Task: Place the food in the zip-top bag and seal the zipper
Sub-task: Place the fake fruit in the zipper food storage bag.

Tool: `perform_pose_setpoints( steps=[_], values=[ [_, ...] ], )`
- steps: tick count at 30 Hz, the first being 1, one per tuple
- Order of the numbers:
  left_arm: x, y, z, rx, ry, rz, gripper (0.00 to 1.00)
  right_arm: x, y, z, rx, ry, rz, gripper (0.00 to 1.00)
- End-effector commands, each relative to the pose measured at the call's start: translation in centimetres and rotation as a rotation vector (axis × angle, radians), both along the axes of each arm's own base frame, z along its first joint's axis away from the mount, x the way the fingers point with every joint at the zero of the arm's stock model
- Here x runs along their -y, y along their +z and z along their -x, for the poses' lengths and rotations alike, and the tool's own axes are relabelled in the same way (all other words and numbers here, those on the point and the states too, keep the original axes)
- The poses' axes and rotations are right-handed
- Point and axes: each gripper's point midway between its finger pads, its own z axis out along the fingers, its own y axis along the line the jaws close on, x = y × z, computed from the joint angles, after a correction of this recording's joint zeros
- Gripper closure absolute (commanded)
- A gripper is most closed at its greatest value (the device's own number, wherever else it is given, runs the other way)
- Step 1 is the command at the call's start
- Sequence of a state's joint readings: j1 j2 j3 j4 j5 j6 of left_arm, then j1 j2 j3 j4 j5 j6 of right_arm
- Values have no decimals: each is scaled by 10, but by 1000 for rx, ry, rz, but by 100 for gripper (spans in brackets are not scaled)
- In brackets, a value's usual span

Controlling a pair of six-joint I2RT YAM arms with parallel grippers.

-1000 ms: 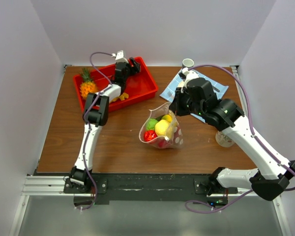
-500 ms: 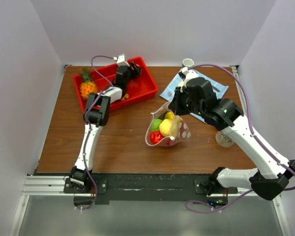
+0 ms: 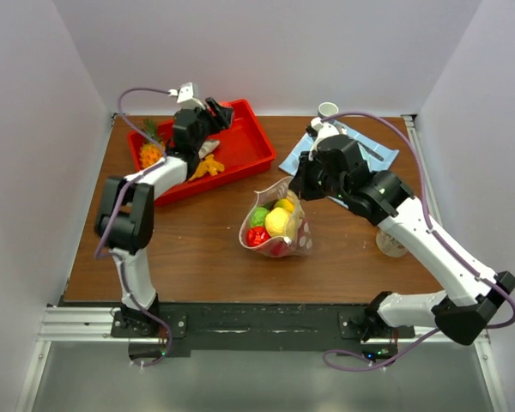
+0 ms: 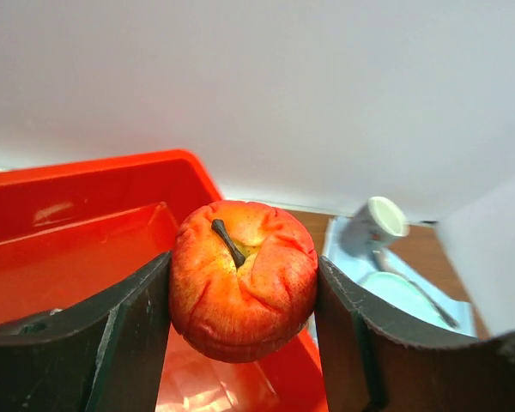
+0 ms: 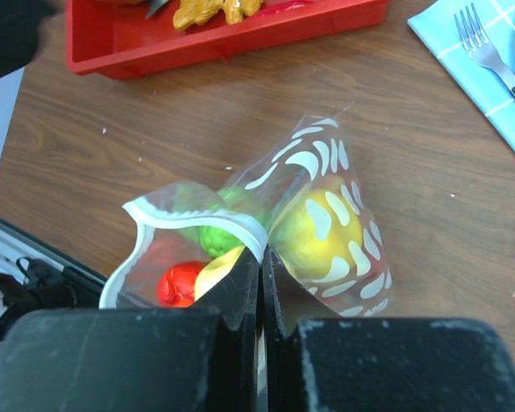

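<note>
Top view: left gripper (image 3: 215, 114) is raised over the far end of the red tray (image 3: 245, 148) at the back left of the table (image 3: 197, 245); what it holds can't be made out from here. A toy pineapple (image 3: 150, 151) lies at the tray's left end. Right gripper (image 3: 298, 191) points down at the zip-top bag (image 3: 276, 227) mid-table, touching its upper right edge. Toy fruits (image 3: 279, 221) sit inside the bag (green, yellow and red ones show through the plastic). A white cup (image 3: 328, 110) and a blue napkin (image 3: 382, 155) are at the back right. Whether the bag hangs or rests on the table, cannot tell. Left wrist view: both fingers (image 4: 124, 339) press the sides of a red toy apple (image 4: 243, 279), stem up, held above the tray's corner; the jaws are spread to about the apple's width. Right wrist view: the jaws are pinched nearly together on a fold of the bag's rim. The zipper (image 5: 189, 212) curves away to the left, unsealed, with the mouth gaping. Green and red fruit lie just under the opening and a yellow one is behind the dotted wall. A fork (image 5: 485, 47) lies on the napkin at top right, well apart from the bag.
</note>
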State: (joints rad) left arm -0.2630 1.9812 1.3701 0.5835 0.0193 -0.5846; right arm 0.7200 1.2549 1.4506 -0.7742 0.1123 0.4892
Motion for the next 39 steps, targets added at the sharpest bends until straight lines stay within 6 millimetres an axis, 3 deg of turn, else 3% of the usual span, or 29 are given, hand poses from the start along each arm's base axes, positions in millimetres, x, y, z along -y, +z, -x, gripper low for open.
perform_pose_setpoints(
  steps=[1, 2, 3, 4, 6, 7, 9, 10, 12, 13, 17, 22, 26, 34, 39],
  values=[
    [-8, 70, 73, 58, -69, 29, 86, -13, 17, -14, 54, -30, -91, 100],
    [-8, 73, 87, 41, -83, 27, 86, -15, 17, -16, 55, -32, -100, 100],
    [-6, 61, 106, 3, -95, 15, 86, -18, 14, -17, 45, -31, -101, 100],
    [-8, 83, 132, 28, -106, 12, 86, -18, 14, -19, 44, -40, -110, 100],
    [3, 79, 167, 8, -140, -11, 86, -21, 12, -21, 42, -48, -117, 100],
    [2, 91, 190, 16, -152, -20, 85, -21, 9, -23, 35, -54, -112, 100],
    [21, 97, 221, 17, -224, -37, 85, -21, 12, -26, 42, -64, -117, 100],
    [19, 101, 240, 3, -237, -58, 85, -22, 9, -28, 37, -72, -113, 100],
    [26, 109, 265, 8, -271, -56, 85, -22, 11, -29, 38, -77, -114, 100],
    [20, 120, 280, 29, -279, -47, 85, -23, 12, -30, 37, -79, -119, 100],
    [10, 135, 315, 39, -318, -46, 85, -30, 10, -35, 28, -90, -146, 100],
    [0, 139, 339, 23, -344, -58, 84, -41, -1, -36, -7, -79, -169, 100],
    [4, 135, 351, 22, -392, -37, 84, -49, -5, -40, -21, -74, -179, 100],
    [9, 124, 354, 5, -426, -40, 83, -71, -9, -38, -36, -54, -175, 100],
    [14, 124, 350, 5, -447, -55, 83, -69, -10, -44, -35, -81, -146, 100]
  ],
)
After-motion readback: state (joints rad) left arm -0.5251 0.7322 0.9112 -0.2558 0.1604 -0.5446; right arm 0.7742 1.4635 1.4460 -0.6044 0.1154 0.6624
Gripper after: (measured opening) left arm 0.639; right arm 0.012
